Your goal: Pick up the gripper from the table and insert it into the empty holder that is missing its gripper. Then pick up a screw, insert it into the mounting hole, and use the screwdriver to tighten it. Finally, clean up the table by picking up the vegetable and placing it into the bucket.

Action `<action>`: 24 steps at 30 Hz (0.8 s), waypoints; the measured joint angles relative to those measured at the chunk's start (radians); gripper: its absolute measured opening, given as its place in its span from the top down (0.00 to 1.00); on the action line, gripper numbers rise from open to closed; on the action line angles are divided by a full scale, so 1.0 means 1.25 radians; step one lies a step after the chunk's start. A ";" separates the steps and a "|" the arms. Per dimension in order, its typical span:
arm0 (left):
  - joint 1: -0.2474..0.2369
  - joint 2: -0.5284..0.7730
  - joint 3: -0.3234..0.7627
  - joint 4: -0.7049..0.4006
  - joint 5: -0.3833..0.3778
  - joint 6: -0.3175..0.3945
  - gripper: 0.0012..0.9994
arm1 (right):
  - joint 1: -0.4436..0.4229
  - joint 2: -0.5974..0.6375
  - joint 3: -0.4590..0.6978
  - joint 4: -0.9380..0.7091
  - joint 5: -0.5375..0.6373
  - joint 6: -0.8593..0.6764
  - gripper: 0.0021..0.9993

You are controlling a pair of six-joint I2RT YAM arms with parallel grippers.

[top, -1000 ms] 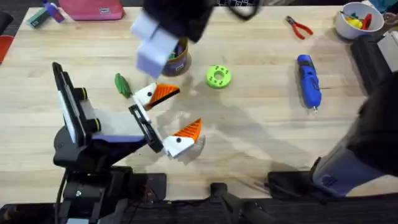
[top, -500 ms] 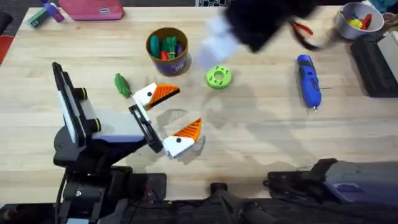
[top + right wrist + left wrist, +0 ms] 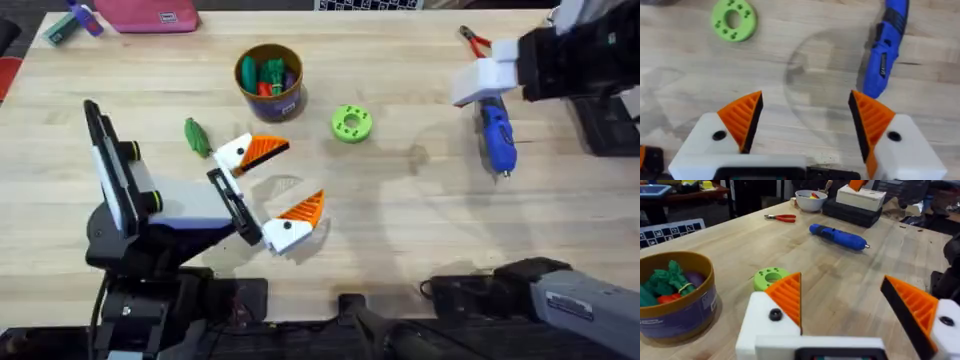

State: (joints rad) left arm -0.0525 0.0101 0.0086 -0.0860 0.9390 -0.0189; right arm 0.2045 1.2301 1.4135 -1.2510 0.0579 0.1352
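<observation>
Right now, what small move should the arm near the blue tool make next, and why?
Probably shift the right gripper sideways until it is centred over the blue screwdriver, then lower. The gripper is open and holds nothing, and the screwdriver lies off to one side of it, untouched.

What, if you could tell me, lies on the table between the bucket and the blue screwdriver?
The overhead view shows a green disc with holes between the bucket and the screwdriver; otherwise bare wood.
</observation>
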 joint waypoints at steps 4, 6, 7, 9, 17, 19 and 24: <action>0.000 0.000 0.000 0.000 0.000 0.000 0.01 | -0.059 0.001 -0.043 0.035 0.003 0.012 0.01; 0.000 0.000 0.000 0.000 0.000 0.000 0.01 | -0.082 0.001 -0.067 0.061 0.004 0.023 0.01; 0.000 0.000 0.000 0.000 0.000 0.000 0.01 | -0.090 0.002 -0.077 0.070 0.005 0.027 0.01; 0.000 0.000 0.000 0.000 0.000 0.000 0.01 | -0.100 0.004 -0.087 0.081 0.005 0.034 0.01; 0.000 0.000 0.000 0.000 0.000 0.001 0.01 | -0.105 0.008 -0.090 0.103 0.005 0.041 0.01; 0.000 0.000 0.000 0.000 0.000 -0.001 0.03 | -0.106 0.011 -0.090 0.104 0.009 0.041 0.01; 0.000 0.000 0.000 0.000 0.000 0.002 0.82 | -0.116 0.028 -0.090 0.105 0.033 0.041 0.01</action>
State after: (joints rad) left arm -0.0525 0.0101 0.0086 -0.0858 0.9390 -0.0166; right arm 0.0599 1.2656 1.3010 -1.1202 0.0990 0.1864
